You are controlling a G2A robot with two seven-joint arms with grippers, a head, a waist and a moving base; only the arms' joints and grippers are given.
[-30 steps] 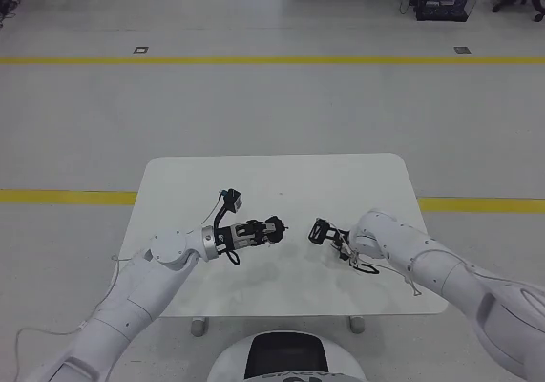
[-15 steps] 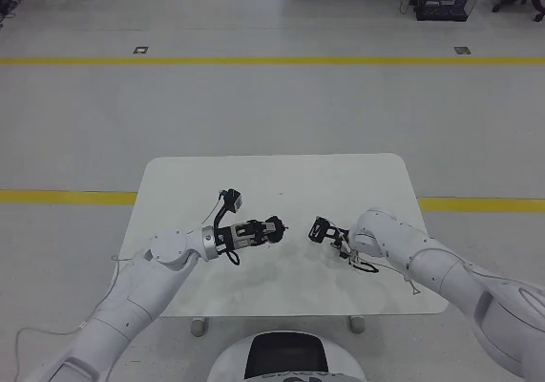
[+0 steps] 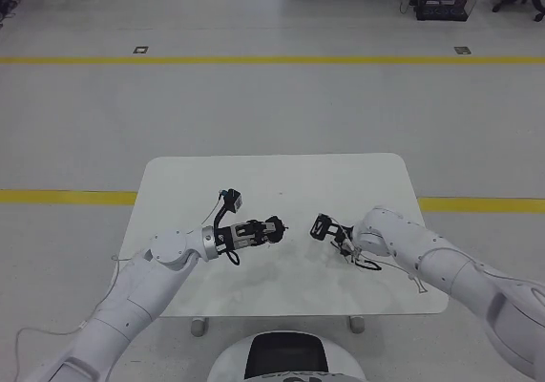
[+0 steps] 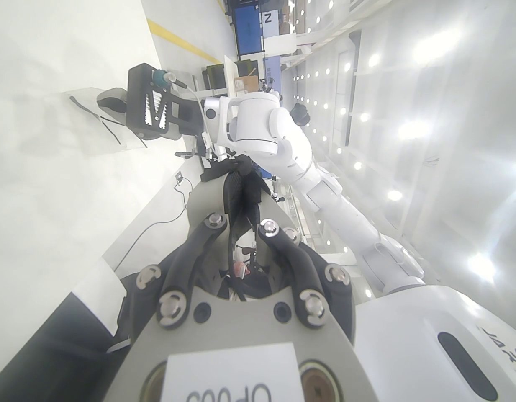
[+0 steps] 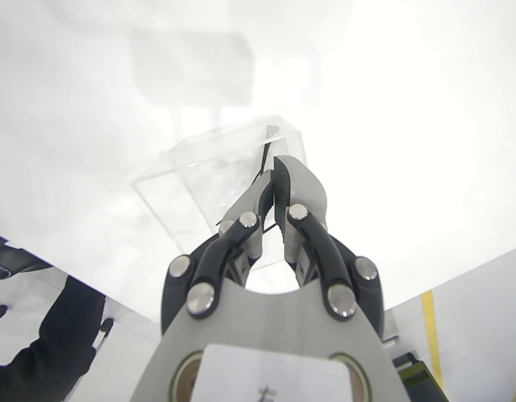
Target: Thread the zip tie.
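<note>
Threading seems barely begun: the right claw (image 5: 274, 175) is clamped on the black zip tie (image 5: 265, 155) over the counter (image 3: 253, 181), while the left claw (image 3: 278, 229), pinched narrow, hangs near but apart, and no closed loop shows.

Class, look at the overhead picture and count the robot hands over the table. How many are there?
2. The left hand hangs over the table's middle. The right hand faces it close by, shut on a zip tie. None seems hidden.

Bright overhead light; ceiling lamps (image 4: 425, 50) flare; table (image 5: 387, 148) glares white; wrist views fisheyed
</note>
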